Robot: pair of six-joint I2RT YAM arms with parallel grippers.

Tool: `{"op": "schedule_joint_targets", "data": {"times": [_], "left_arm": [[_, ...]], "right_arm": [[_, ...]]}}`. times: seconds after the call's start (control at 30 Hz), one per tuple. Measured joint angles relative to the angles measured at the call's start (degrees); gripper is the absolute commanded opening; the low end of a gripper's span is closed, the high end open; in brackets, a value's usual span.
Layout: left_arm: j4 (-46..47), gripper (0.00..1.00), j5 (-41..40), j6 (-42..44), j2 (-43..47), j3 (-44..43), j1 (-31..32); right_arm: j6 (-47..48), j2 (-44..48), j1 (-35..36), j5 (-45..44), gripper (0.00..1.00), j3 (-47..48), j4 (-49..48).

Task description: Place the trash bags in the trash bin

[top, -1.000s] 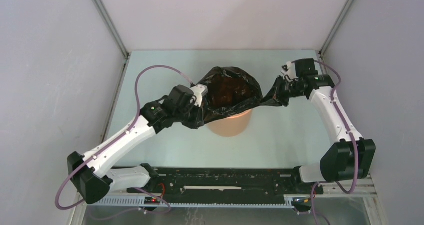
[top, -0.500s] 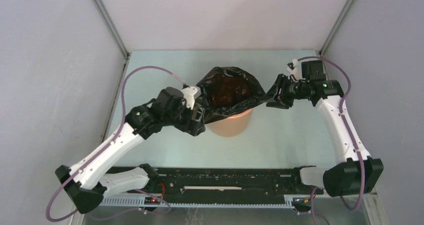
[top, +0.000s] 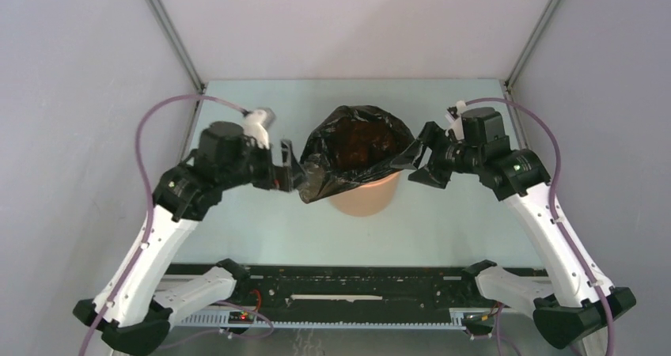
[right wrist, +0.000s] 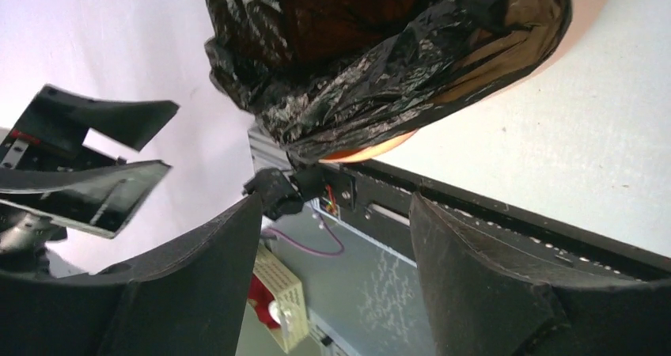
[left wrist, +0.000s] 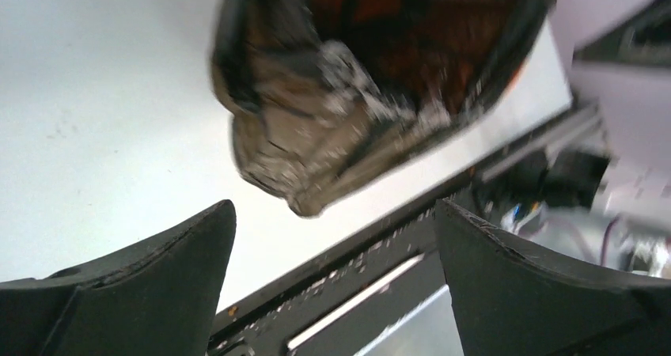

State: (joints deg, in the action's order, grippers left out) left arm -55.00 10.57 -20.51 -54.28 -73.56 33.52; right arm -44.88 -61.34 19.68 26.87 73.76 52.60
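The black trash bag (top: pixel 356 144) sits in and over the orange trash bin (top: pixel 362 199) at the table's middle. Its mouth gapes upward and its wrinkled edges hang outside the rim. My left gripper (top: pixel 290 170) hovers open just left of the bag's hanging edge, with nothing between its fingers. My right gripper (top: pixel 422 164) stands open just right of the bag's pointed corner and is also empty. In the left wrist view the bag (left wrist: pixel 372 79) lies beyond the open gripper (left wrist: pixel 334 207). The right wrist view shows the bag (right wrist: pixel 380 47), a sliver of bin (right wrist: pixel 365 153) and the open gripper (right wrist: pixel 334 202).
A black rail (top: pixel 356 285) runs along the table's near edge between the arm bases. Grey walls with metal posts (top: pixel 170 32) close in the left, right and back sides. Purple cables (top: pixel 150 134) loop off both arms.
Both grippers have opened and let go of the bag's edges. Both arms rose, staying beside the bin. The bag stays draped over the bin.
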Motion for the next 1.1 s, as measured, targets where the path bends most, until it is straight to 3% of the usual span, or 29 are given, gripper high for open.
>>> {"op": "schedule_joint_targets", "data": {"times": [0.13, 0.27, 0.37, 0.57, 0.8, 1.1], "left_arm": [[0.96, 1.00, 1.53, -6.05, -1.66, -3.21, -10.14], [5.09, 1.00, 5.70, -13.49, -5.03, -2.71, -17.18], [8.74, 1.00, 8.52, -16.74, -7.85, -1.36, -18.34], [12.83, 1.00, 12.28, -19.12, -10.34, 1.33, -18.34], [14.60, 1.00, 13.99, -20.68, -10.34, 4.46, -18.34], [16.65, 1.00, 15.56, -21.20, -10.29, 4.55, -18.32]], "right_arm": [[-8.41, 0.42, 2.45, -6.38, 0.75, -1.44, -2.08], [-14.05, 0.42, 2.49, -10.45, 0.65, -4.94, -3.13], [-15.98, 0.20, 2.29, -11.76, 0.57, -6.73, -3.78], [-17.09, -0.98, 2.10, -12.35, 0.27, -7.39, -5.90], [-17.42, 0.09, 1.66, -12.22, 0.00, -7.72, -7.26], [-14.32, 5.81, -2.51, -6.03, 0.00, -10.10, -7.17]]}}
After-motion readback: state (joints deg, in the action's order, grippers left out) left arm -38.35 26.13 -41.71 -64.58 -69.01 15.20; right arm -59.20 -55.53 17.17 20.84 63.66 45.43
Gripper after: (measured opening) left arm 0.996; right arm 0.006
